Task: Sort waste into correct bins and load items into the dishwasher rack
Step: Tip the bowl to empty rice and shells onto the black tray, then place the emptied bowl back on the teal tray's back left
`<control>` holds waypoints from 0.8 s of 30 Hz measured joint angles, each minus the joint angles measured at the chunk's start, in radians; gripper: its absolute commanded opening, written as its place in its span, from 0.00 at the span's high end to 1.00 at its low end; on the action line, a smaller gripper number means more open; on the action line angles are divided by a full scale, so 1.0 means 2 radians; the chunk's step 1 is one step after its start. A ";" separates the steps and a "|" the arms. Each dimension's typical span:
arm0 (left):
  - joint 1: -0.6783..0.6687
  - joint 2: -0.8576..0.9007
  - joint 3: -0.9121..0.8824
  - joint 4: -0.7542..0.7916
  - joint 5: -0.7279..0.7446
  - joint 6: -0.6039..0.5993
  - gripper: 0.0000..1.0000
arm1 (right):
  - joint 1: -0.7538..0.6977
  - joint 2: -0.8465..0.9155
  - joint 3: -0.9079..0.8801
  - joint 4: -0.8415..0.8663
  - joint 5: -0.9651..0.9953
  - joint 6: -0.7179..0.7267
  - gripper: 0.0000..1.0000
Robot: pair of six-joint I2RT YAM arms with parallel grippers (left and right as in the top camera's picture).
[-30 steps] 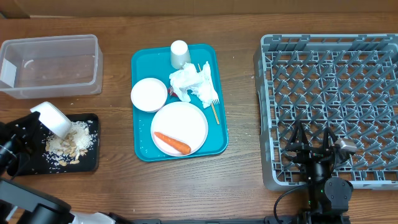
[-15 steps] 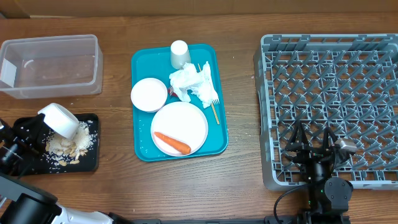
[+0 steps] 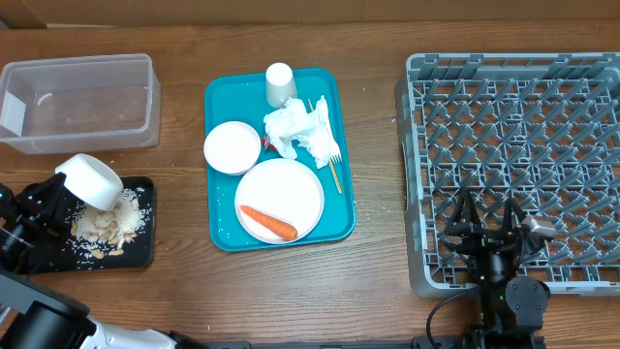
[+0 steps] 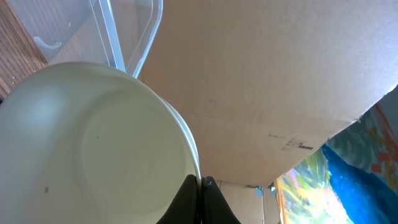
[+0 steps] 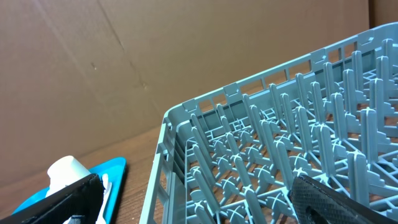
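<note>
My left gripper (image 3: 64,192) is shut on the rim of a small white bowl (image 3: 92,180) and holds it tilted above the back middle of the black tray (image 3: 143,244), where beige food scraps (image 3: 111,224) lie. In the left wrist view the bowl (image 4: 93,143) fills the lower left of the frame, with the fingers (image 4: 200,190) pinching its rim. On the teal tray (image 3: 221,236) are the plate (image 3: 286,189) with the carrot (image 3: 268,223), a second bowl (image 3: 232,147), the cup (image 3: 280,83), the napkin (image 3: 300,131), the fork (image 3: 331,138) and a wooden stick (image 3: 333,175). My right gripper (image 3: 494,231) is open and empty over the grey rack's (image 3: 513,116) front edge.
The clear tub (image 3: 77,102) stands at the back left, behind the black tray, and its wall shows in the left wrist view (image 4: 124,31). The right wrist view shows the rack's pegs (image 5: 280,143), the cup (image 5: 67,169) and the teal tray's edge (image 5: 115,169). A cardboard wall stands behind the table.
The bowl in my left gripper has shifted slightly up and left over the black tray and changed tilt. The right arm has not moved.
</note>
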 measured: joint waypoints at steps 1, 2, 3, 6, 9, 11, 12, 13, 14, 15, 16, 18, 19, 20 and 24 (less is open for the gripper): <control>0.000 0.000 0.000 -0.002 0.000 0.001 0.96 | 0.000 0.000 0.000 0.000 0.000 0.000 0.00; -0.001 0.000 0.000 -0.006 0.000 0.003 0.96 | 0.000 0.000 0.000 0.000 0.000 0.000 0.00; -0.001 0.000 0.000 -0.010 0.000 0.005 0.96 | 0.000 0.000 0.000 0.000 0.000 0.000 0.00; -0.002 0.000 0.000 -0.012 0.000 0.012 0.96 | 0.000 0.000 0.000 0.000 0.000 0.000 0.00; -0.002 0.000 0.000 -0.023 -0.001 0.021 0.96 | 0.000 0.000 0.000 0.000 0.000 0.000 0.00; -0.002 0.000 0.000 -0.037 -0.005 0.033 0.96 | 0.000 0.000 0.000 0.000 0.000 0.000 0.00; -0.004 0.000 0.000 -0.044 -0.009 0.039 0.96 | 0.000 0.000 0.000 0.000 0.000 0.000 0.00; -0.005 -0.001 0.000 -0.051 -0.016 0.045 0.96 | 0.000 0.000 0.000 0.000 0.000 0.000 0.00; -0.009 -0.004 0.000 -0.056 -0.026 0.050 0.96 | 0.000 0.000 0.000 0.000 0.000 0.000 0.00; -0.012 -0.010 -0.001 -0.060 -0.035 0.056 0.96 | 0.000 0.000 0.000 0.000 0.000 0.000 0.00; -0.018 -0.020 -0.001 -0.062 -0.044 0.060 0.96 | 0.000 0.000 0.000 0.000 0.000 0.000 0.00; -0.030 -0.048 -0.001 -0.063 -0.061 0.068 0.96 | 0.000 0.000 0.000 0.000 0.000 0.000 0.00; -0.039 -0.070 -0.001 -0.063 -0.069 0.070 0.96 | 0.000 0.000 0.000 0.000 0.000 0.000 0.00; -0.047 -0.091 0.000 -0.063 -0.077 0.072 0.96 | 0.000 0.000 0.000 0.000 0.000 0.000 0.00; -0.102 -0.174 0.016 -0.062 -0.121 0.071 0.96 | 0.000 0.000 0.000 0.000 0.000 0.000 0.00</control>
